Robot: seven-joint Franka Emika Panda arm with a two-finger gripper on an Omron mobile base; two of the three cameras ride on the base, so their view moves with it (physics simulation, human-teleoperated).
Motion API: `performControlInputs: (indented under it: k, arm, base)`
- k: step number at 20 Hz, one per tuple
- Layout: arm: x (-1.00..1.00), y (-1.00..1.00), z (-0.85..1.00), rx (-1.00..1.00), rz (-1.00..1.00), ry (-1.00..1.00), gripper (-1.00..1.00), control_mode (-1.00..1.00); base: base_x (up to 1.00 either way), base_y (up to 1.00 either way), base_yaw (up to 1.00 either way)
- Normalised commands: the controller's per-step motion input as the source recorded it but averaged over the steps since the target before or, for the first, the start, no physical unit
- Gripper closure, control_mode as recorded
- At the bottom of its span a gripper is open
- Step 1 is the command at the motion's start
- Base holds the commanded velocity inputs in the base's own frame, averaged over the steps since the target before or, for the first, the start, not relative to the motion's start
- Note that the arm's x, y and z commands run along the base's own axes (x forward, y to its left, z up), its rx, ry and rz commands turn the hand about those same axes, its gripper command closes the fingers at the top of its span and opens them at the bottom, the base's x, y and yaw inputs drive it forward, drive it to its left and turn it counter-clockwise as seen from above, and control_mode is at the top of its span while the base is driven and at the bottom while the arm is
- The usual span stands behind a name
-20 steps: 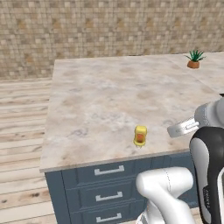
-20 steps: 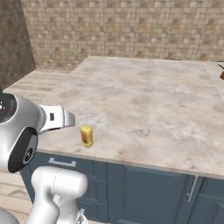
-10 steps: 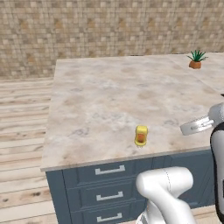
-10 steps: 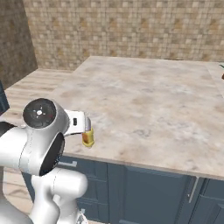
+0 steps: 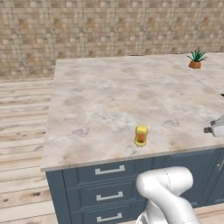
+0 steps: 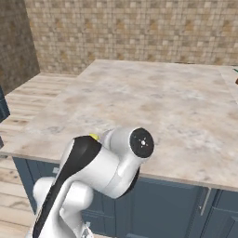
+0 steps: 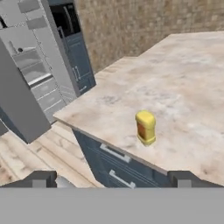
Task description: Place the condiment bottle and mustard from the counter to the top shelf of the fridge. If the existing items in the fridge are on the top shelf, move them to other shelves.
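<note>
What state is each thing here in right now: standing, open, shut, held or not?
Squat yellow mustard bottle with orange label: upright near the counter's front edge, not held.
Beige marbled stone counter: its dark blue-grey drawers shut.
Tall grey fridge: door open, pale shelves showing.
Small potted green plant: upright at the far corner.
Gripper: jaws open, holding nothing.

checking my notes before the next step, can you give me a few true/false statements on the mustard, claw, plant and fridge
1. The mustard stands upright near the counter front edge. True.
2. The claw is shut on the mustard. False: it is open and short of the bottle.
3. A potted plant sits at the counter's far corner. True.
4. The fridge door is closed. False: it stands open, shelves showing.
</note>
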Motion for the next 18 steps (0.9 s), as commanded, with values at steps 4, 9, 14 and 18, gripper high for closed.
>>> performControlInputs:
  k: [4, 9, 14, 18]
  arm:
    - [0.35, -0.16, -0.31, 0.05, 0.27, -0.07, -1.0, -1.0]
    - [0.32, 0.0, -0.43, 0.02, 0.19, -0.2, -1.0, -1.0]
    - [0.17, 0.14, -0.46, 0.02, 0.04, -0.21, -1.0, -1.0]
    - [0.35, 0.27, -0.28, 0.01, 0.02, -0.06, -1.0, -1.0]
  base:
    - [0.0, 0.0, 0.0]
    - [0.0, 0.0, 0.0]
    - [0.0, 0.0, 0.0]
    - [0.0, 0.0, 0.0]
